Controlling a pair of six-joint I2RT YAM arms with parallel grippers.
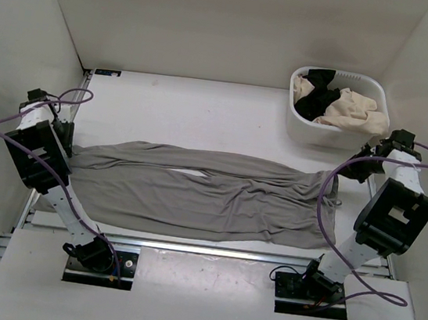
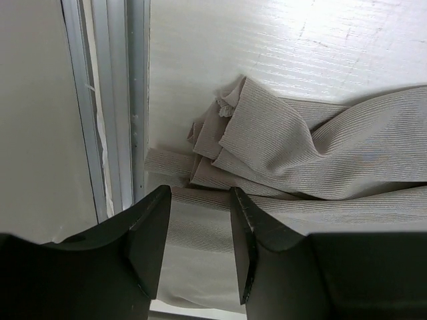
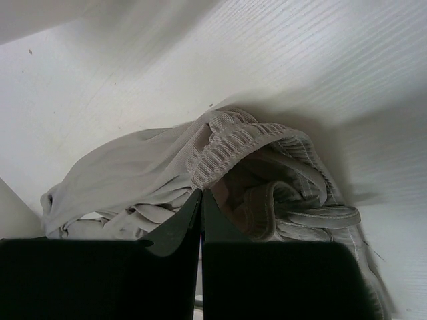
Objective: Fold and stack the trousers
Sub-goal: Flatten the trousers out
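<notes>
The grey trousers (image 1: 202, 190) lie stretched left to right across the white table, legs to the left and waist to the right. My left gripper (image 1: 68, 143) is at the leg ends. In the left wrist view it (image 2: 200, 200) is open, its jaws low over the flat grey cuff fabric (image 2: 200, 227), with bunched cuff folds (image 2: 267, 140) just beyond. My right gripper (image 1: 338, 176) is at the waist end. In the right wrist view it (image 3: 201, 195) is shut on the ribbed elastic waistband (image 3: 227, 143), which arches up off the table.
A white basket (image 1: 377, 93) at the back right holds a black garment (image 1: 314, 101) and a cream garment (image 1: 352, 109). A metal rail (image 2: 113, 100) runs along the table's left edge beside the cuffs. White walls enclose the left, back and right sides.
</notes>
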